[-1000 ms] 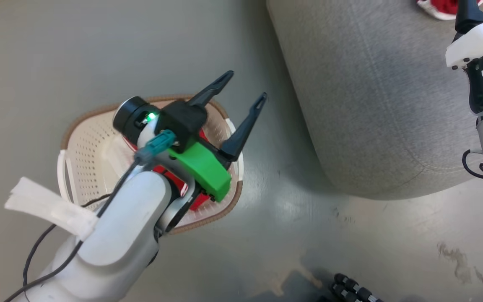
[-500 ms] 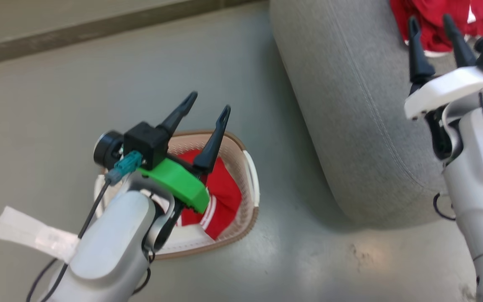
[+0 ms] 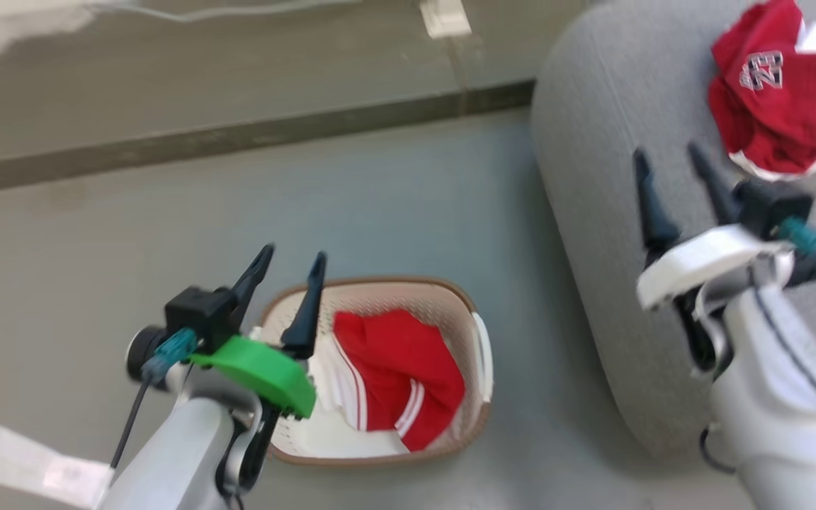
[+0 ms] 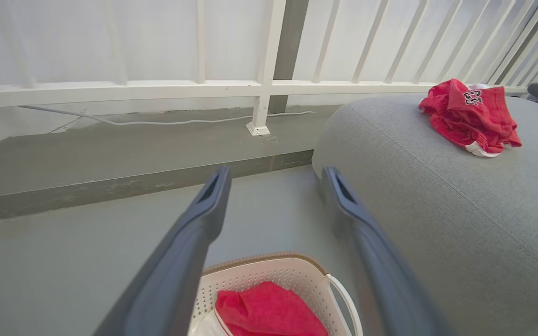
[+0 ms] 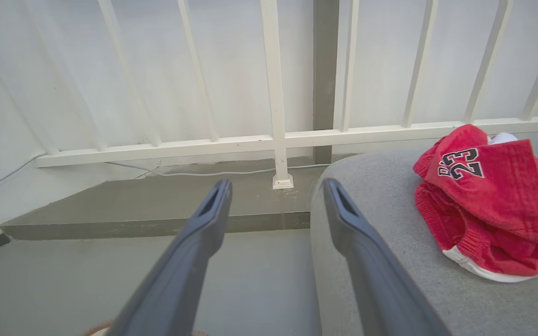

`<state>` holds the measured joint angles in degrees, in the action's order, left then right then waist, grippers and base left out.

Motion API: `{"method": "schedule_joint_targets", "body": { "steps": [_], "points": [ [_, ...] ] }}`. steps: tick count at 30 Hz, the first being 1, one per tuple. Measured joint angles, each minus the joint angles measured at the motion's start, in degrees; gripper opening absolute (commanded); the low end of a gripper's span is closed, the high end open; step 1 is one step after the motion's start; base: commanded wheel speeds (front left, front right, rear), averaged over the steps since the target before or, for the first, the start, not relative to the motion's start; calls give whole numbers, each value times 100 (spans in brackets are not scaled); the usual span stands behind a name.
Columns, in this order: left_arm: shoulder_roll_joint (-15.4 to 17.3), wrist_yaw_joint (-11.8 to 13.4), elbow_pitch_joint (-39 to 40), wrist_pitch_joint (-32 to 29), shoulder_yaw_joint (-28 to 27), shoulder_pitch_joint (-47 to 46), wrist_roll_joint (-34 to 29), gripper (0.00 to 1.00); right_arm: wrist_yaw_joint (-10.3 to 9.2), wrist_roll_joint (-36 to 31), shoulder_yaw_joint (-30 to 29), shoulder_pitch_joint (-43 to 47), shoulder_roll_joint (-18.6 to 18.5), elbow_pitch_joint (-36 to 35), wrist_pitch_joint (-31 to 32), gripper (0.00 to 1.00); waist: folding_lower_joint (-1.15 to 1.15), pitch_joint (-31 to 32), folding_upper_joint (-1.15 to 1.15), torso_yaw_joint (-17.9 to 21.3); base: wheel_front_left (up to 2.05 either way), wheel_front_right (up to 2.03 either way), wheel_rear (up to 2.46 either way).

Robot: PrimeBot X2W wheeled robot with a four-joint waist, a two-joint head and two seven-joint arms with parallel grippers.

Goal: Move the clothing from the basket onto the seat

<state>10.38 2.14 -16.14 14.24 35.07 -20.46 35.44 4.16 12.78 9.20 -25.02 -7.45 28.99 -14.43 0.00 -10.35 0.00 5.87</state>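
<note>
the red shorts (image 3: 394,375) with the white stripes lie crumpled inside the basket (image 3: 394,281), toward its right wall. the red jersey (image 3: 780,106) with the 23 on it sits bunched on top of the seat (image 3: 592,212), well in from its rounded left edge. the basket stands on the grey floor (image 3: 380,205) near that edge, with a strip of bare floor between the two. beyond the basket the floor runs open up to a low step (image 3: 238,134). above the step stands a white railing (image 4: 259,84) with a thin cable (image 4: 157,122) along its foot.

my left claw (image 3: 293,253) hovers over the basket's left rim, fingers pointing away from me, spread wide and holding nothing. in its wrist view the shorts show low down between the two fingers. my right claw (image 3: 666,152) hangs above the seat, just inside the left edge, fingers wide apart and empty too. the jersey lies off to the right of its fingertips, not touching them. bare grey cushion surrounds the jersey on every side i can see.
</note>
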Motion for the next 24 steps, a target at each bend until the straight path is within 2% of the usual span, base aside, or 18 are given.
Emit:
{"method": "schedule_joint_targets", "body": {
  "steps": [4,12,20,24],
  "points": [
    [130,100,-1,1,-208,314,14,100,-21,-16,96,372,218,-152,0,100,0,304,0,-203,0,0,0],
    [336,288,208,2,-828,1030,29,100,-73,-15,297,1087,387,-364,1,100,0,829,0,-484,0,0,0],
    [343,338,605,18,-1272,1490,8,100,-186,-16,286,1506,382,-633,0,100,0,1041,0,-554,0,0,0],
    [350,343,754,18,-1397,1772,-58,100,-310,-16,246,1697,381,-795,0,100,0,1056,0,-524,0,0,0]
  ]
}}
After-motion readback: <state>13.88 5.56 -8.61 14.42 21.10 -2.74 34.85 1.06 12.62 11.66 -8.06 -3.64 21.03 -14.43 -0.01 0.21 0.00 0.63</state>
